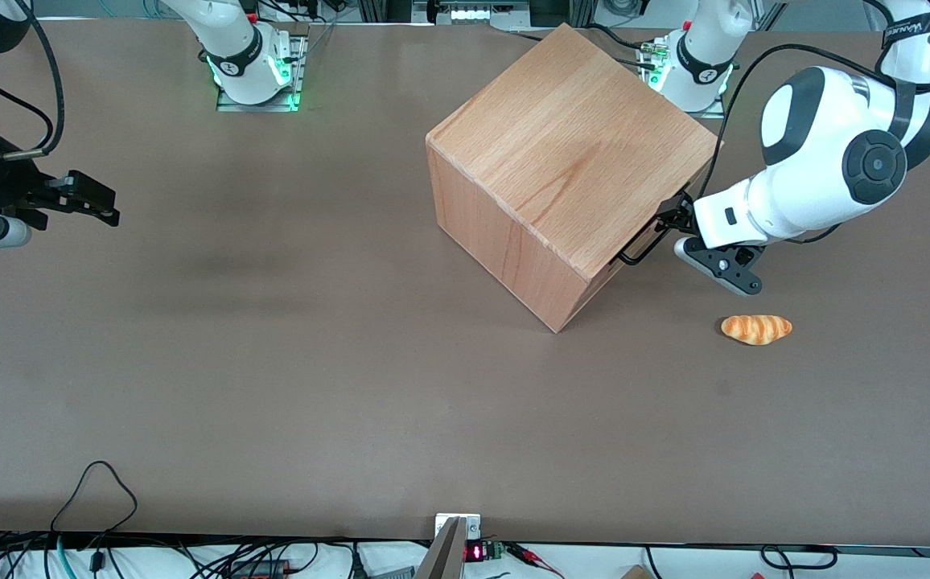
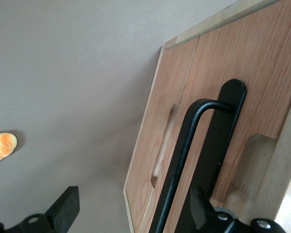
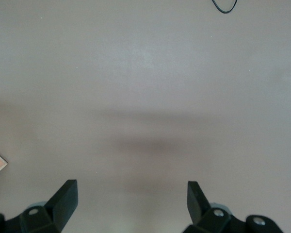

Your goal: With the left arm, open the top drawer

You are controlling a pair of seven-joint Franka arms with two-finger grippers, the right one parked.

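Gripper [image 1: 668, 227]: sitting right of centre in the front view, fingers [image 2: 65, 208] spread wide, straddling the handle [image 2: 184, 155] without clamping it.
Drawer [image 2: 242, 121]: staying in the cabinet [image 1: 561, 169], nearly flush.
Bread roll [image 1: 756, 328]: lying on the table [image 1: 272, 362], lower right of the gripper.

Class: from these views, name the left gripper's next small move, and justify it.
Probably close the jaws on the handle. The gripper sits at the top drawer front with jaws open, the bar lying between them, and the drawer looks barely opened.
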